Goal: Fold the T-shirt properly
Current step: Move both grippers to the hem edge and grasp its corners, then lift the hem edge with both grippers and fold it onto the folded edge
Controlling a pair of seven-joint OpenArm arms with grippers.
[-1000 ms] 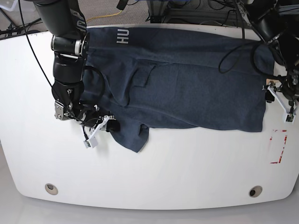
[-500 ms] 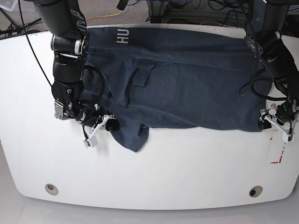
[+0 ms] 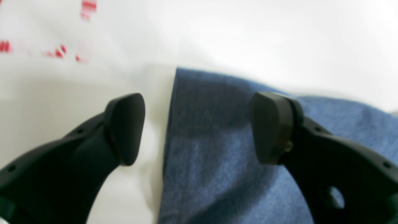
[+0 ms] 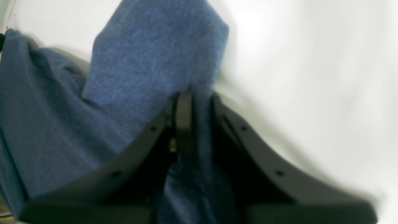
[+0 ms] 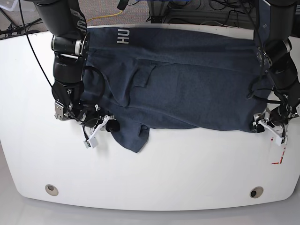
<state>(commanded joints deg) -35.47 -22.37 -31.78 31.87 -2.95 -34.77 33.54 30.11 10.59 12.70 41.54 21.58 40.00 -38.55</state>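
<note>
Now bringing left gripper (image 3: 199,127) down, jaws spread, straddling corner of dark navy heathered cotton T-shirt (image 5: 187,84); right gripper (image 4: 194,102) pinching hem. Two-corner fold nearly ready.

A white table (image 5: 154,173) bears red marks (image 5: 278,161).

A glossy white table (image 5: 154,173) with rounded corners fills most of the base view, lit brightly and evenly so that its bare lower half shows only faint shadows. Two round metal fittings sit in it near the lower edge, one at lower left (image 5: 51,190) and one at lower right (image 5: 256,192), and broken red marks (image 5: 280,157) show near the right edge. Along the top of the frame, beyond the table, lies a dark tangle of cables (image 5: 206,9), with a yellow cable (image 5: 105,16) among them at upper left.
</note>
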